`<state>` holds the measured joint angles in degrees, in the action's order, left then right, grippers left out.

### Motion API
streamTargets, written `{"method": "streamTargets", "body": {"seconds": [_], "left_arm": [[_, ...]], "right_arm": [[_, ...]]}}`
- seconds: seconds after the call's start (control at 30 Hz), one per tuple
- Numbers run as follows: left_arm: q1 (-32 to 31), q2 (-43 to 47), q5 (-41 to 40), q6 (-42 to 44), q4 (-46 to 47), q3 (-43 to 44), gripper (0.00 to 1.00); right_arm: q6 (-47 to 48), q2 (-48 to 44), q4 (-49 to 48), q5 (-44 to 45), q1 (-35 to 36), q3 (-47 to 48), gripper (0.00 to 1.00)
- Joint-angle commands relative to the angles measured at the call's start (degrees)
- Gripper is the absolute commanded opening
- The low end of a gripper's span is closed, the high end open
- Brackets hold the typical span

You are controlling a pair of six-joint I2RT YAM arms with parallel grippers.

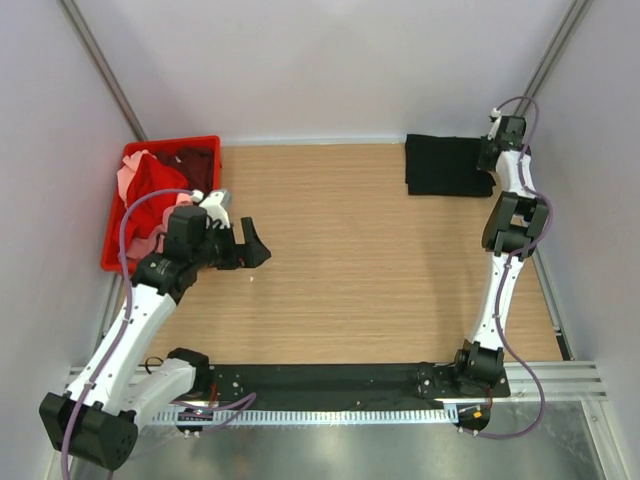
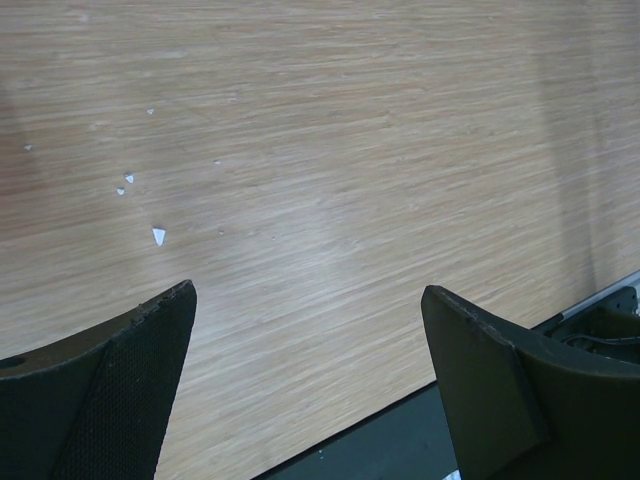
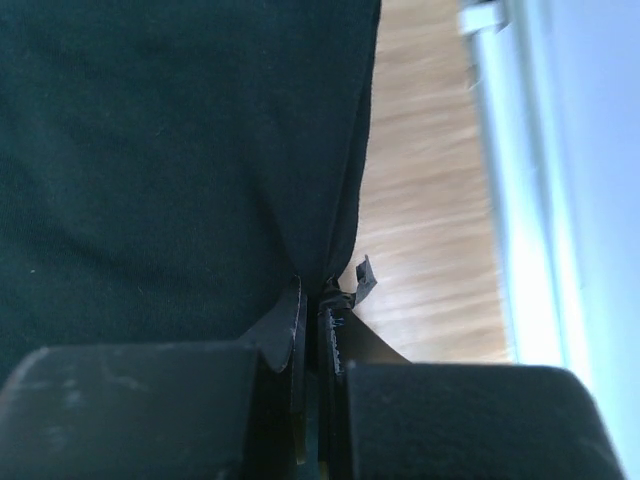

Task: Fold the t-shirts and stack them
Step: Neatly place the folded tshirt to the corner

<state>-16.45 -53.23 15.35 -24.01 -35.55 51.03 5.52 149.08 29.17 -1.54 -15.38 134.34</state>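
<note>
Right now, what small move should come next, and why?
Probably open the right gripper: it is shut on the edge of the black t-shirt, which already lies folded flat at the table's far right corner. The left gripper is open and empty.

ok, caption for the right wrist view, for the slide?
Right hand shut on the edge of the black t-shirt, with the wood table beside it.

The light wood-grain desk (image 1: 350, 260) carries a folded black t-shirt (image 1: 445, 165) lying flat at its far right corner. A red crate (image 1: 180, 141) sits at the far left edge, and a few tiny white scraps (image 2: 158, 235) lie left of centre.
</note>
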Motion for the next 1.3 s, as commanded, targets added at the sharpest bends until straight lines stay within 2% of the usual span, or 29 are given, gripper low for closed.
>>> {"method": "streamTargets", "body": {"seconds": [0.0,0.1,0.3,0.37,0.47,0.5,0.53,0.6,0.67,0.8,0.93,1.03,1.17,1.27], "left_arm": [[-0.43,-0.03,-1.29,1.51,1.63,0.39,0.95],[-0.52,0.84,-1.91,1.51,1.36,0.04,0.95],[-0.60,2.08,-2.70,1.16,1.45,-0.40,0.95],[-0.60,2.08,-2.61,1.07,1.54,-0.49,0.95],[-0.60,2.52,-2.26,0.81,1.54,-0.40,0.95],[-0.69,2.78,-2.17,0.72,1.54,-0.49,0.95],[-0.69,3.48,-2.08,0.46,1.54,-0.57,0.95],[-0.69,4.27,-1.91,0.19,1.71,-0.75,0.95],[-0.69,5.50,-1.82,0.02,2.32,-0.93,0.95],[-0.78,6.91,-1.82,0.89,3.47,-0.66,0.95],[-0.78,7.09,-0.77,1.07,3.73,-0.58,0.95],[-0.87,7.53,-0.32,0.89,4.00,-0.58,0.95],[-1.04,7.53,-0.59,0.98,4.17,-0.66,0.95],[-1.13,7.00,-0.50,1.07,4.09,-0.58,0.95]], "right_arm": [[4.05,3.22,-0.17,-0.57,-1.32,5.21,0.02],[6.87,5.26,1.33,-1.01,-1.32,11.28,0.02],[10.39,5.53,0.10,0.75,-1.59,12.17,0.03],[10.13,4.30,0.45,1.01,-1.85,11.73,0.14],[8.64,0.27,0.10,1.28,-1.85,8.22,0.38],[6.72,-0.88,0.01,1.28,-1.76,5.95,0.41],[5.39,-2.46,-0.25,1.28,-1.76,4.80,0.50],[2.32,-7.20,0.01,1.28,-1.68,0.95,0.53],[-3.04,-10.54,-1.12,-0.12,-1.59,-2.93,0.53],[-12.27,-18.63,-7.71,-6.27,-1.15,-15.92,0.45],[-16.68,-18.21,-7.81,-10.93,-0.36,-17.27,0.26],[-18.61,-16.63,-8.16,-15.06,0.17,-17.71,0.17],[-19.85,-13.91,-9.04,-19.72,0.61,-17.72,0.13],[-18.18,-12.41,-6.50,-19.56,0.79,-17.18,0.13]]}}
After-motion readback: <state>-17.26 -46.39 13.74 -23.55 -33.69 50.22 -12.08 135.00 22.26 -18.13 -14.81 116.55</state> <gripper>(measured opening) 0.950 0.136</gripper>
